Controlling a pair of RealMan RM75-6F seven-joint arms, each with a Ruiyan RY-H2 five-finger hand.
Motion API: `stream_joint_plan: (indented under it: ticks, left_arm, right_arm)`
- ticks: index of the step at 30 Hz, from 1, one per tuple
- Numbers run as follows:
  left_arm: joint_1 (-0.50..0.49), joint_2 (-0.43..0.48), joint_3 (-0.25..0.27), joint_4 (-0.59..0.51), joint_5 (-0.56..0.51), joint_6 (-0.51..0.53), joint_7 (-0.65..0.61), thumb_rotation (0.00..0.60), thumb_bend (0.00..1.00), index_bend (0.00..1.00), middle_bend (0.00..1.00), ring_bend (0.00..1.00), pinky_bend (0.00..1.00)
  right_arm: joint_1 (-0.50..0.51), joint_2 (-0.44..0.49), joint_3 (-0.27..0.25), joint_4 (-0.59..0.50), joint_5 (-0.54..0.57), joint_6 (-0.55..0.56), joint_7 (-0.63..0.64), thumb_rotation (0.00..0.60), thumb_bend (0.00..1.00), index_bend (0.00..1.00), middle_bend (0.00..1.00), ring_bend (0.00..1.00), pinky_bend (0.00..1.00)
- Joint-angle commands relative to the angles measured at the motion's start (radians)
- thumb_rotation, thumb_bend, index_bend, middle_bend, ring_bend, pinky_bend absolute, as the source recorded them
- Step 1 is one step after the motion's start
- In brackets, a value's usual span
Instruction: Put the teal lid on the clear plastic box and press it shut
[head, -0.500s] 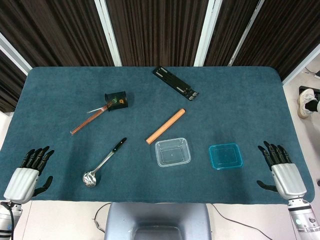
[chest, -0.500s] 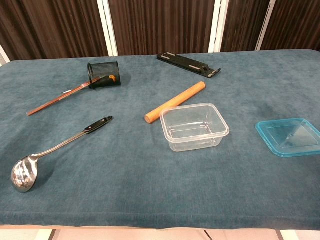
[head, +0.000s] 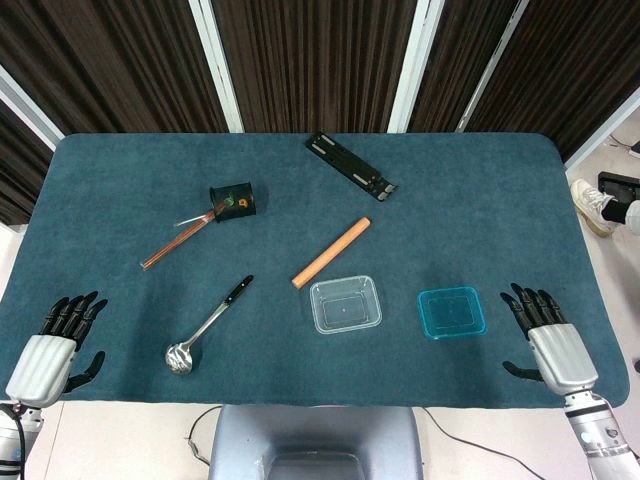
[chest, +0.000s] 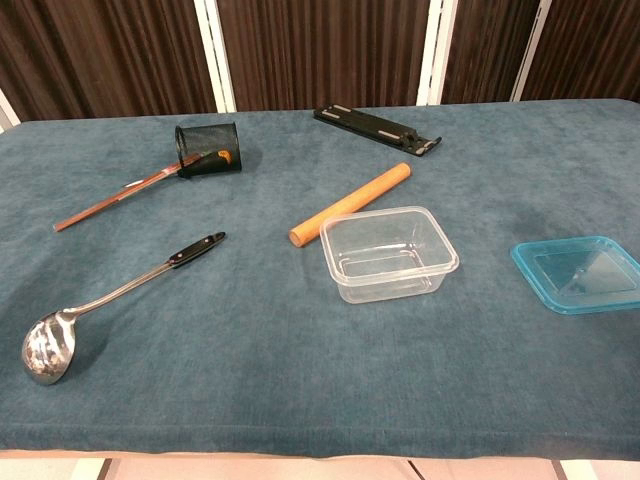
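Note:
The clear plastic box (head: 345, 304) (chest: 389, 252) stands upright and empty near the table's front middle. The teal lid (head: 451, 312) (chest: 582, 273) lies flat on the cloth to its right, apart from the box. My right hand (head: 553, 342) hovers at the front right corner, right of the lid, fingers spread and holding nothing. At the front left corner my left hand (head: 52, 345) is likewise spread and empty. Neither hand shows in the chest view.
A wooden rolling pin (head: 331, 252) lies just behind the box. A metal ladle (head: 206, 326) rests to the left. A tipped black mesh cup (head: 232, 201) with chopsticks (head: 178, 240) sits further back left, and a black flat bracket (head: 352, 166) at the back.
My right hand has moved left and slightly down, closer to the lid. The left hand has not moved. The objects have not moved.

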Motion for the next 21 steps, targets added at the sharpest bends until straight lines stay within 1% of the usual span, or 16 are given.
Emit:
stream_joint_plan:
  ticks: [1,4,8,11,14,17,21]
  left_arm:
    - [-0.005,0.001,0.0,0.006,-0.003,-0.009,-0.01,0.6,0.41,0.0,0.0,0.0,0.01]
    - [-0.007,0.002,-0.003,0.008,-0.012,-0.015,-0.015,0.6,0.41,0.0,0.0,0.0,0.01]
    - [-0.005,0.003,-0.004,0.006,-0.013,-0.011,-0.018,0.6,0.41,0.0,0.0,0.0,0.01]
    - [-0.004,0.003,-0.003,0.006,-0.008,-0.006,-0.018,0.6,0.41,0.0,0.0,0.0,0.01]
    - [-0.004,0.003,-0.001,0.007,-0.006,-0.006,-0.019,0.6,0.41,0.0,0.0,0.0,0.01]
    - [-0.003,0.004,-0.002,0.008,-0.008,-0.005,-0.021,0.6,0.41,0.0,0.0,0.0,0.01]
    - [-0.001,0.005,-0.002,0.008,-0.007,0.001,-0.023,0.6,0.41,0.0,0.0,0.0,0.01]
  right_arm:
    - [0.063,0.015,0.025,-0.002,0.037,-0.1,-0.017,0.6,0.11,0.0,0.0,0.0,0.0]
    - [0.141,0.02,0.056,0.012,0.095,-0.229,-0.053,0.6,0.11,0.0,0.0,0.0,0.0]
    - [0.246,0.003,0.088,0.044,0.21,-0.422,-0.128,0.6,0.11,0.0,0.0,0.0,0.0]
    - [0.309,-0.02,0.102,0.076,0.285,-0.532,-0.165,0.6,0.11,0.01,0.0,0.0,0.0]
    - [0.361,-0.041,0.104,0.103,0.355,-0.629,-0.186,0.6,0.11,0.03,0.0,0.0,0.0]
    - [0.398,-0.059,0.094,0.128,0.402,-0.686,-0.22,0.6,0.11,0.03,0.0,0.0,0.0]
    - [0.427,-0.077,0.076,0.14,0.443,-0.713,-0.261,0.6,0.11,0.03,0.0,0.0,0.0]
